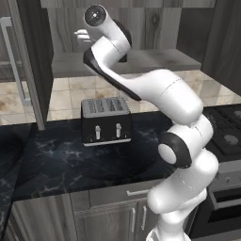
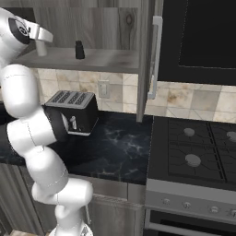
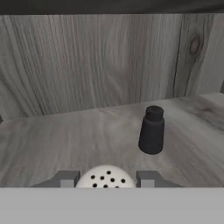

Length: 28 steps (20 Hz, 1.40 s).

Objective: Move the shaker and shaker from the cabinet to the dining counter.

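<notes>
Now hand (image 3: pixel 105 180) closed, gripping white shaker (image 3: pixel 106 177)

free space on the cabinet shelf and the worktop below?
Shelf: bare from the black shaker right to the open door; crowded left, where the gripper closes on the white shaker. Worktop: bare between toaster and stove.

No readable text, label, brand, number or sign appears on anything.
</notes>
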Available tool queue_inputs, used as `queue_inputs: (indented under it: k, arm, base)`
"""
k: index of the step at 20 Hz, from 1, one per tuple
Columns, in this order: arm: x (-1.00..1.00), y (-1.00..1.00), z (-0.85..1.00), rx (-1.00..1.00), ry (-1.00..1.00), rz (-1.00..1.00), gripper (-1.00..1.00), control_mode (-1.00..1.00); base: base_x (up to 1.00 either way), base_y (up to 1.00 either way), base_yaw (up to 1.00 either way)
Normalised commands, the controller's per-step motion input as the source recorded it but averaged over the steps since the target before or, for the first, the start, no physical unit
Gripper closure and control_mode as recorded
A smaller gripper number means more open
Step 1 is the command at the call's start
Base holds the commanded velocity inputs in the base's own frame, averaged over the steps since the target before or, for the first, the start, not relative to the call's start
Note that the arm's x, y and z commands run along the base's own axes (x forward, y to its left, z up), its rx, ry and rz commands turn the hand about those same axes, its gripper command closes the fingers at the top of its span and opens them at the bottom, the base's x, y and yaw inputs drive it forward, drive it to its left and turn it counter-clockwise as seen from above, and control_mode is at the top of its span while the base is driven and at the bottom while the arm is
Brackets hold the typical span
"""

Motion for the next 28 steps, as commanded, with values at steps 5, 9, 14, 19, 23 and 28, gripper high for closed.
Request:
queue_inputs:
  k: [5, 9, 14, 19, 23, 28]
  arm:
    - [-1.00, -0.57, 0.54, 0.02, -0.04, 0.01, 1.00, -1.00]
    - [-1.00, -0.78, 0.15, 0.04, 0.00, 0.04, 1.00, -1.00]
    - [-1.00, -0.82, -0.01, 0.03, 0.03, 0.03, 1.00, -1.00]
    - [-1.00, -0.68, -0.26, 0.00, 0.10, 0.03, 1.00, -1.00]
    - [-1.00, -0.53, -0.49, 0.00, 0.11, 0.05, 1.00, -1.00]
    - [-0.98, -0.24, -0.39, 0.00, 0.14, 0.04, 1.00, -1.00]
  base:
    - [0.00, 0.00, 0.00]
    - [0.00, 0.00, 0.00]
    - [0.00, 0.00, 0.00]
    - [0.00, 0.00, 0.00]
    - [0.00, 0.00, 0.00]
    - [0.00, 0.00, 0.00]
